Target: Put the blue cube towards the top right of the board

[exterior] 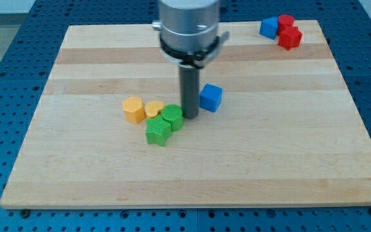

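Nearest the frame's bottom sat a green star block (158,132) touching a green round block (172,116), with a yellow heart (153,109) and an orange hexagon-ish block (133,109) lined up to their left. My tip (189,116) was planted just right of the green round one, the rod hanging straight down from the silver mount at top center. No end effector here, just that rod. The blue cube (210,97) sat just right of the rod, mid-desk (301,161). Far upper right: a blue block (269,27) beside two red blocks (288,33).
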